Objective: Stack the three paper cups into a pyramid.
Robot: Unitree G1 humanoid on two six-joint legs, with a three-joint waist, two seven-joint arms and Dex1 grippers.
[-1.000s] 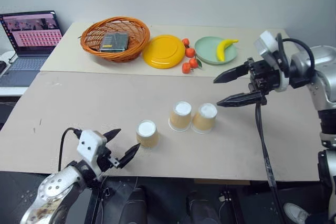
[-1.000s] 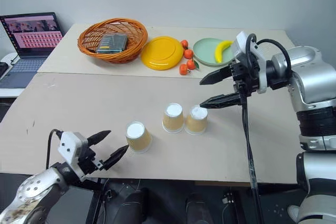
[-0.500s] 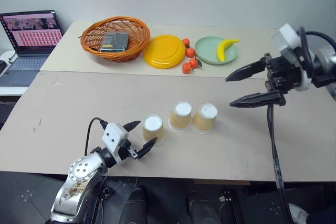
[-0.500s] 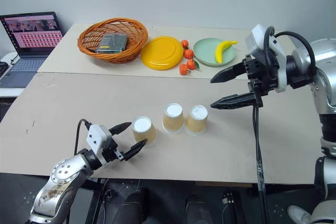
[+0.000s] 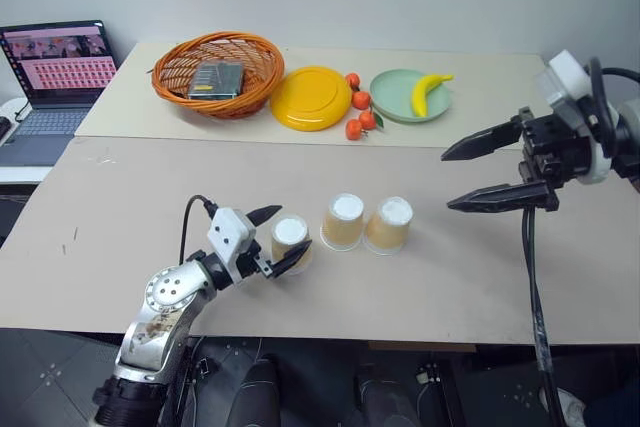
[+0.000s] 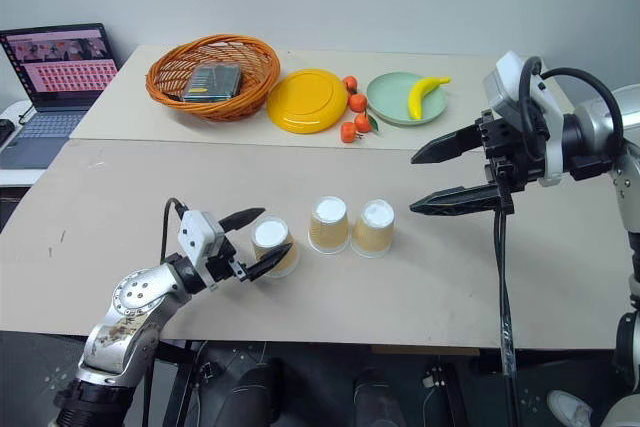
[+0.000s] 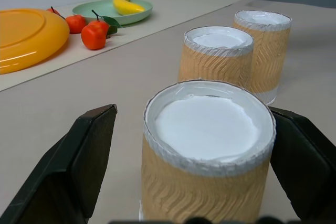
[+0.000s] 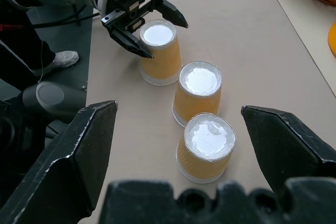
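Between the fingers: the left gripper [image 5: 277, 243] stands wide, one black finger on each side of the nearest paper cup [image 5: 290, 243], with a gap on the left side only in the left wrist view; not yet closed on it.
Cup pose: upside down, white base up, long axis upright, standing on the bench [image 5: 120, 207].
Direction from gripper: the cup sits straight ahead along the fingers, already inside their span.
Nearer arm: the left; judged best placed to take this cup.
Other cups: the middle cup [image 5: 345, 221] and the right-hand cup [image 5: 389, 224] stand upside down, touching or almost touching, a small gap away from the first, all three in a row.
Right gripper: the right gripper [image 5: 482, 173] hangs wide and holds nothing, raised above the bench, well apart from the row on its right.
Task state: no cup on top yet; the pair could serve as the pyramid's base.
Surface: plain tan board, flat.
Room: at the far edge, a wicker basket [image 5: 219, 73], a yellow disc [image 5: 311, 97], small oranges [image 5: 359, 112], a green plate [image 5: 398, 99] with a banana [image 5: 429, 91]; a laptop [image 5: 55, 82] at far left.
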